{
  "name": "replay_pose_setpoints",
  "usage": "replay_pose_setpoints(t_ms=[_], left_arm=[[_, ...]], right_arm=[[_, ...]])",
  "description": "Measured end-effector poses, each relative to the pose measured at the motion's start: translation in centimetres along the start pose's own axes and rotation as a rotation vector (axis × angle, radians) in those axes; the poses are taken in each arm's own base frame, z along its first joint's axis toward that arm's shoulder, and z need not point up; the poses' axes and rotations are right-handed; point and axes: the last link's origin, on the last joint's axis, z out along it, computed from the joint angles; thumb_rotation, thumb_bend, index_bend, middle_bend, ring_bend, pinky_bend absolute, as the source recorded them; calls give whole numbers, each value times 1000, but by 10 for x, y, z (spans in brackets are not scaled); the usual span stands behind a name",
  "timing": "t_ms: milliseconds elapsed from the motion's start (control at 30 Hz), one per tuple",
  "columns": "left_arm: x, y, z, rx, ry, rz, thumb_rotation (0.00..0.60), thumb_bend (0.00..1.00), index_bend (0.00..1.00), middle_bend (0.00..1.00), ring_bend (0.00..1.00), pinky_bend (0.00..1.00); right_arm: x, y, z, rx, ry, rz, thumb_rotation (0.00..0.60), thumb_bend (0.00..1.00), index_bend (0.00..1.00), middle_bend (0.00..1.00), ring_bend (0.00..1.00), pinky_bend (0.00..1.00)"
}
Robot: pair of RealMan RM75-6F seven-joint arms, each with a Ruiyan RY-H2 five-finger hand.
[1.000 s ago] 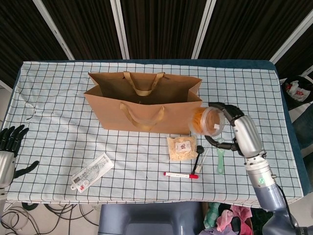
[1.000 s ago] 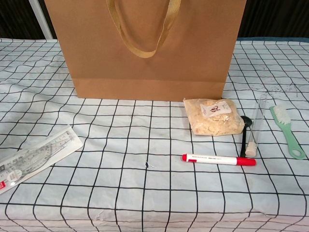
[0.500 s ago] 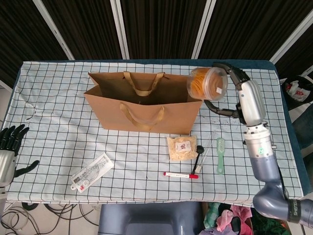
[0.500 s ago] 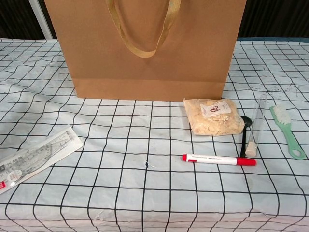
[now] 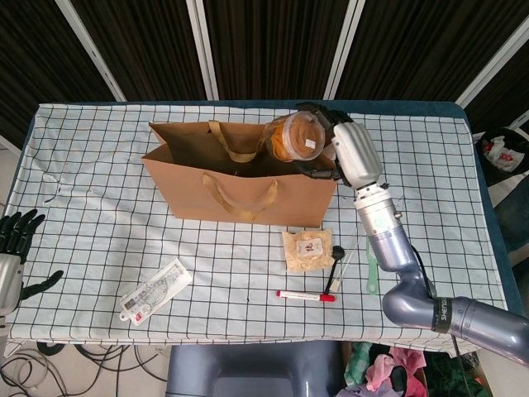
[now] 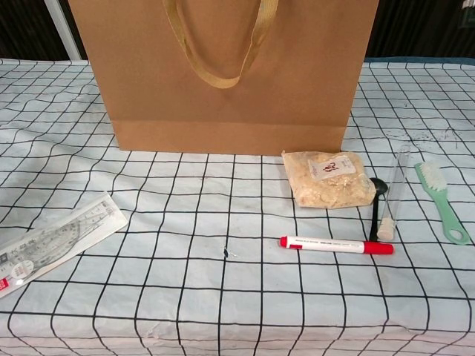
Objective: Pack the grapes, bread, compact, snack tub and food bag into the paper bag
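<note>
The brown paper bag (image 5: pixel 240 194) (image 6: pixel 223 81) stands open in the middle of the table. My right hand (image 5: pixel 326 136) holds the clear snack tub (image 5: pixel 291 138) of orange snacks on its side, above the right part of the bag's opening. The food bag (image 5: pixel 307 250) (image 6: pixel 328 178), a clear pouch of pale crumbs with a red-and-white label, lies on the cloth just in front of the bag's right end. My left hand (image 5: pixel 16 248) hangs open at the table's left edge, holding nothing. Grapes, bread and compact are not visible.
A red-capped marker (image 5: pixel 306 295) (image 6: pixel 336 245) lies in front of the food bag; a black spoon (image 5: pixel 335 260) (image 6: pixel 377 202), a clear tube (image 6: pixel 393 191) and a green brush (image 5: pixel 372 261) (image 6: pixel 441 200) lie right of it. A packaged ruler set (image 5: pixel 155 289) (image 6: pixel 48 241) lies at the front left.
My right hand has carried the snack tub up from beside the bag's right end, then left, to above the bag's opening. The left hand has barely moved.
</note>
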Motion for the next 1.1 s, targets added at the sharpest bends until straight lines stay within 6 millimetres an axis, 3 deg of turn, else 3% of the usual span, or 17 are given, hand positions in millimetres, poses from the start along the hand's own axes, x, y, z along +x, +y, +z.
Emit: replay_pose_setpoints(t_ms=[200,433,867,1100], left_arm=[[2,-2,-1,9,0,-5,600,21,87,46,0,50],[3,-2,-1,16,-3,-4,600,22,85,44,0,50],[4,-3,-1,26,-1,0,600,22,84,42,0,50],[5,-5,0,33,7,-4,600,21,84,42,0,50]], right_arm=[[-20,3,0,-39,-106,-45,600,183,198,99,172,237],[-20,2,1,-58,-119,-57,600,151,170,43,145,234],[-2,1,-5,-52,-69,-70,600,136,147,45,150,234],[34,5,-16,-58,119,-133,600,138,145,120,211,234]])
